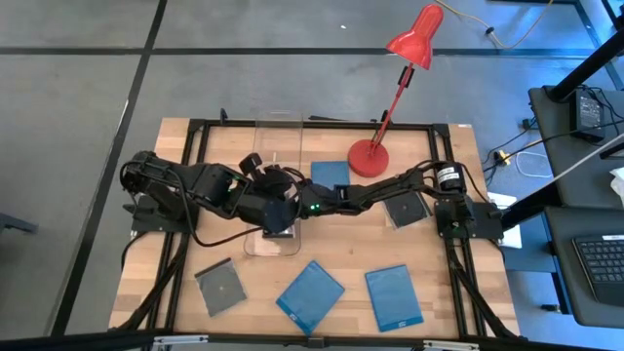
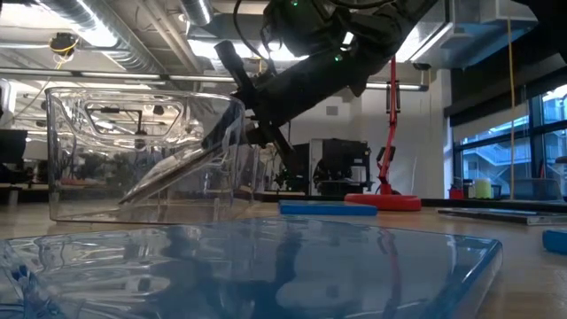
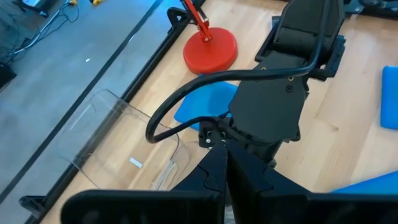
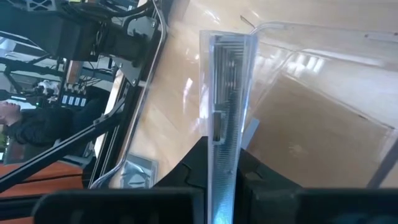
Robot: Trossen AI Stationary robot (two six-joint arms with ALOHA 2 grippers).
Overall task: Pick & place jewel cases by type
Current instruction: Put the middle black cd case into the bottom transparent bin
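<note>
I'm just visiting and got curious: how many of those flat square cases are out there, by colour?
Blue jewel cases: 3
Grey or clear jewel cases: 3
Total: 6

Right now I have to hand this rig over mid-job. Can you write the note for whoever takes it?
Right gripper: over the clear bin, fingers shut on a clear case held on edge.
Left gripper: shut, empty, well above the right one.
Done: nothing visibly sorted yet.
Left on the table: three blue cases, two grey ones.
Next, probably: release the held case into the bin.
</note>
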